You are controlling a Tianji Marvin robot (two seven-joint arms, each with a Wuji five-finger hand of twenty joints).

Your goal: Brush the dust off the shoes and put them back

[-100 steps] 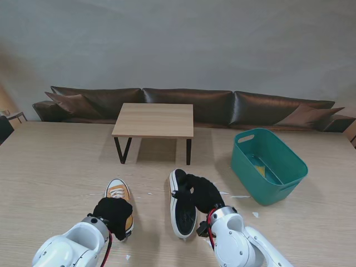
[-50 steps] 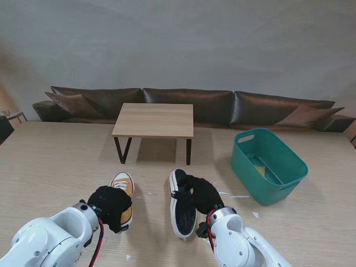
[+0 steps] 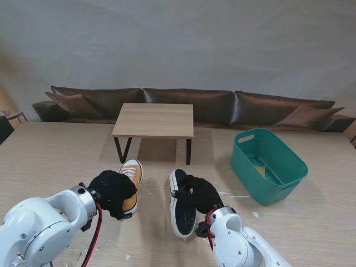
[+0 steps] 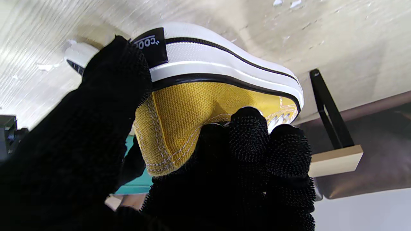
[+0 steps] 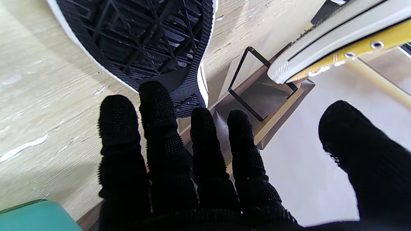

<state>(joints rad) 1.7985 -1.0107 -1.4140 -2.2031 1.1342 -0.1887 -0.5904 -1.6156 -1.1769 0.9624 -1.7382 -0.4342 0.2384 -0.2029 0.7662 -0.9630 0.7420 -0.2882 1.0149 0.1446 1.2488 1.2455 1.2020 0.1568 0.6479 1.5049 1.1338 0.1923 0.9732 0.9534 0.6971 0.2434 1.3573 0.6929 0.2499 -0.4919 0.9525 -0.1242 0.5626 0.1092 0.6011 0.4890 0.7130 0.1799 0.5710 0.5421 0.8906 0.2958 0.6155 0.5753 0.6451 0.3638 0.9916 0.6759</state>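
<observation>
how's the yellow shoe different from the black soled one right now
The yellow canvas sneaker is gripped at its heel by the gloved left hand and lifted off the wooden table; the shoe with the black sole lies on the table on its side, tread showing. The open right hand rests beside the black-soled shoe without gripping it. The yellow sneaker points away at an angle; the other lies straight. Both have white rubber edging.

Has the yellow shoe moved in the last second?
Yes. The left hand has lifted the yellow shoe almost straight up, toe tilted up.
</observation>
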